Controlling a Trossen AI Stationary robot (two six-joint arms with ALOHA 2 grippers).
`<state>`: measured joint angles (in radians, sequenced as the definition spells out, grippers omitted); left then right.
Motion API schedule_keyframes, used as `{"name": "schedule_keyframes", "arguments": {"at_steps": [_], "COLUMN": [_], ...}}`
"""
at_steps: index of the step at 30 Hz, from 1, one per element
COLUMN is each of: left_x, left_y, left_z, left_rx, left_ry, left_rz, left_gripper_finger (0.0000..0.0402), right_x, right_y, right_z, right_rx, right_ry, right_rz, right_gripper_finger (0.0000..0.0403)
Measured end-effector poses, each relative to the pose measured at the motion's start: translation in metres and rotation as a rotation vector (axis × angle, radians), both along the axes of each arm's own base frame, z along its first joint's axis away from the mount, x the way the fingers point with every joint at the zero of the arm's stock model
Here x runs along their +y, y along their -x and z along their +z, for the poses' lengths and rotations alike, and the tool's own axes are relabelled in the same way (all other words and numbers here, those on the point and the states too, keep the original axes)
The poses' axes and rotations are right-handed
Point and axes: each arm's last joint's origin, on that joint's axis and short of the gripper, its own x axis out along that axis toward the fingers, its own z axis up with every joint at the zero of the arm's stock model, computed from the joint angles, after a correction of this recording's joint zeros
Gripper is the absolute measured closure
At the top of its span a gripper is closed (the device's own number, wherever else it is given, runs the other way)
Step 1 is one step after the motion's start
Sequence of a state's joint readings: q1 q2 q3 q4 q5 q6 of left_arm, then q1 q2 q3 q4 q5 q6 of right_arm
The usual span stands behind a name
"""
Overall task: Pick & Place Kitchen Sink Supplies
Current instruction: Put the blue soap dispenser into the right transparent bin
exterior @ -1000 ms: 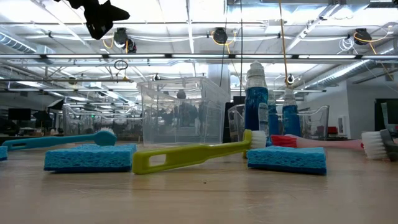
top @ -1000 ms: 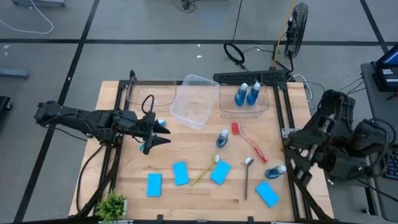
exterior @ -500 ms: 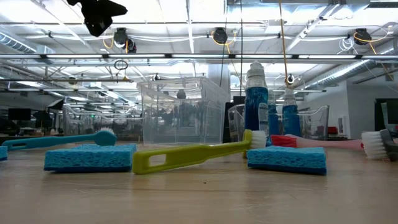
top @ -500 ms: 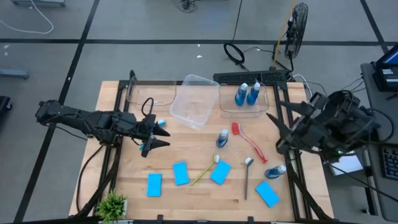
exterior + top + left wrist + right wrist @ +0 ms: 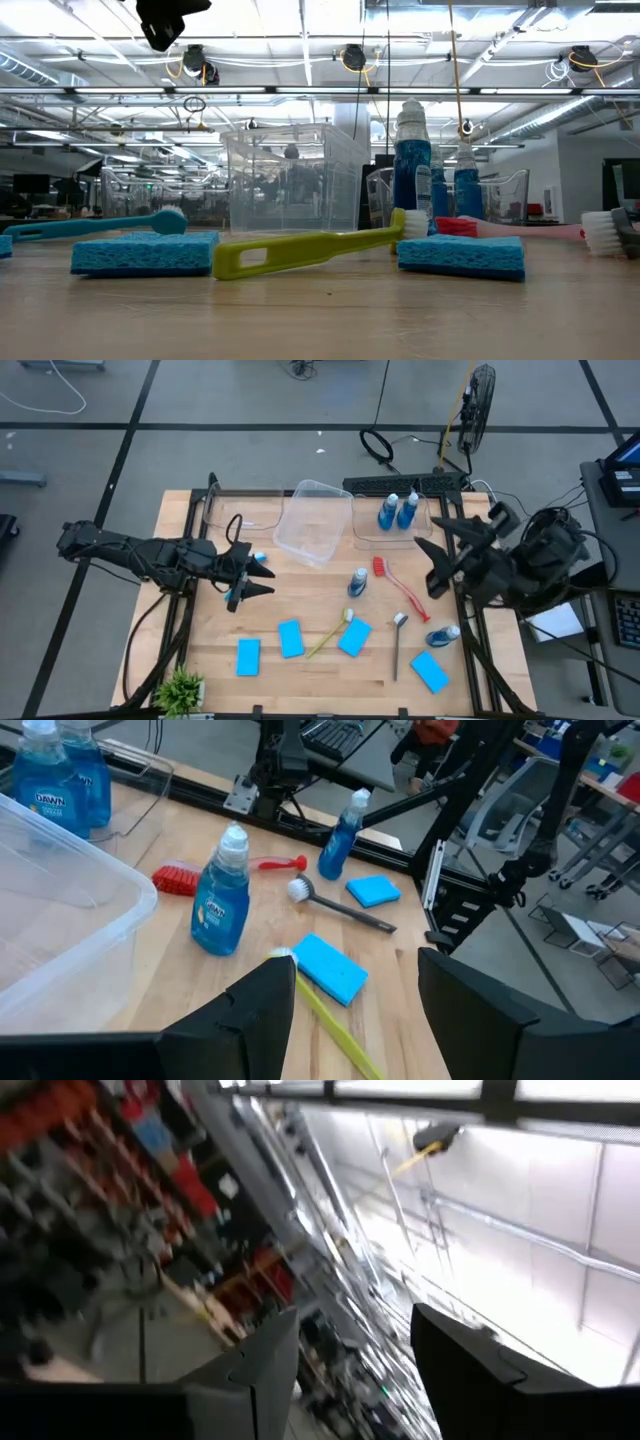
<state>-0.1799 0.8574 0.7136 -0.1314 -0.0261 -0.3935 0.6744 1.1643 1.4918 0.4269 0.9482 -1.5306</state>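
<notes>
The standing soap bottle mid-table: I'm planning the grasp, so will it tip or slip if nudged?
The soap bottle stands upright on a narrow base, taller than wide, so a sideways push would probably topple it. Mostly full of blue liquid, it likely feels heavy for its size. Its smooth plastic may slip.

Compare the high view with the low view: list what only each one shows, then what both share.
Only the high view: the small green potted plant, the blue bottle standing upright by the table's right edge, and the right gripper, fingers open, empty.

Only the low view: the ceiling lights and room behind.

Both: the thin yellow long-handled brush, the clear plastic tub, flat blue sponges.
</notes>
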Motion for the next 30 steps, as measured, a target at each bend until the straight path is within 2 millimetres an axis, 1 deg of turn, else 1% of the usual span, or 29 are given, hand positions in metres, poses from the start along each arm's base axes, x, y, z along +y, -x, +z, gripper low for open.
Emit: {"name": "schedule_keyframes", "arguments": {"at_steps": [7, 10, 15, 19, 22, 26, 30], "left_x": [0.000, 0.000, 0.000, 0.001, 0.001, 0.002, 0.002], "left_y": [0.000, 0.000, 0.000, -0.001, -0.001, -0.001, -0.001], "left_z": [0.000, 0.000, 0.001, 0.002, 0.002, 0.002, 0.002], "left_rx": [-0.002, -0.003, -0.011, -0.024, -0.029, -0.030, -0.029], "left_ry": [0.000, 0.001, 0.003, -0.003, -0.017, -0.023, -0.017], "left_rz": [0.001, 0.001, 0.002, 0.028, 0.052, 0.075, 0.078], "left_gripper_finger": [0.0188, 0.0188, 0.0188, 0.0188, 0.0188, 0.0188, 0.0188], "right_x": [-0.018, -0.027, -0.041, -0.051, -0.058, -0.066, -0.074], "right_y": [-0.016, -0.018, -0.014, -0.007, -0.002, -0.001, -0.003], "right_z": [-0.008, -0.004, 0.008, 0.018, 0.022, 0.013, -0.007], "right_rx": [0.079, 0.095, 0.147, 0.180, 0.207, 0.293, 0.397], "right_ry": [0.019, 0.036, 0.053, 0.014, -0.035, -0.107, -0.227], "right_rz": [-0.117, -0.162, -0.207, -0.203, -0.181, -0.187, -0.176], "right_gripper_finger": [0.0220, 0.0220, 0.0220, 0.0220, 0.0220, 0.0220, 0.0220]}}
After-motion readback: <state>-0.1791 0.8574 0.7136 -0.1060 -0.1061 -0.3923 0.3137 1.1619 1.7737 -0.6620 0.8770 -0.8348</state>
